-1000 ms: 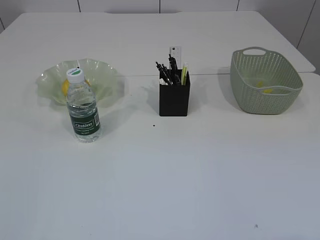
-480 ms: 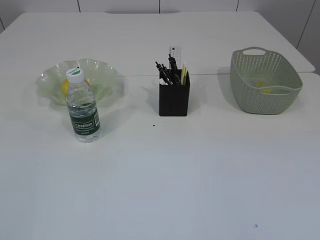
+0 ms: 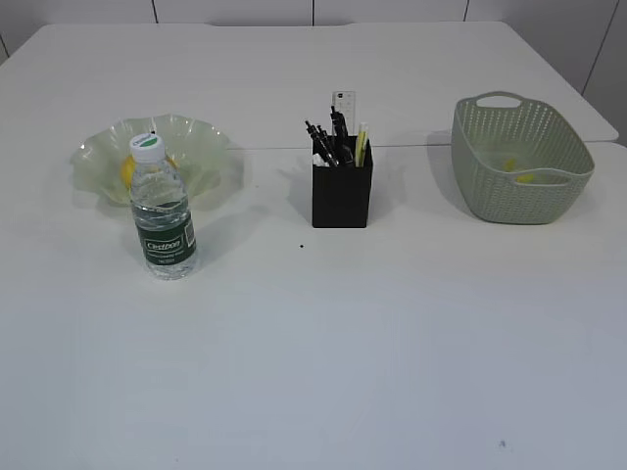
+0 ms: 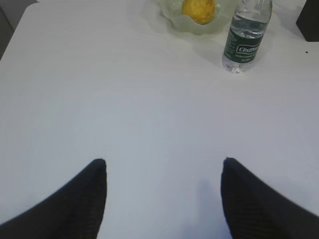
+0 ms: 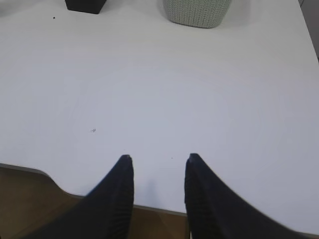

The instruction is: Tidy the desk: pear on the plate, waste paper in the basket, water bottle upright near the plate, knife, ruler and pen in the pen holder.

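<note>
Both pincers empty: left gripper [image 4: 162, 164] spread wide, right gripper [image 5: 157, 158] narrowly parted, over the white matte desk [image 3: 323, 343].
Small clear plastic water bottle [image 3: 163, 211] stands upright at 5 o'clock of the pale green ruffled plate [image 3: 206, 157]; likely light, smooth, slippery, best gripped mid-label.

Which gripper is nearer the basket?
Right. The right gripper hangs at the desk's near edge with the basket straight ahead; the left gripper faces the bottle and plate instead.
</note>
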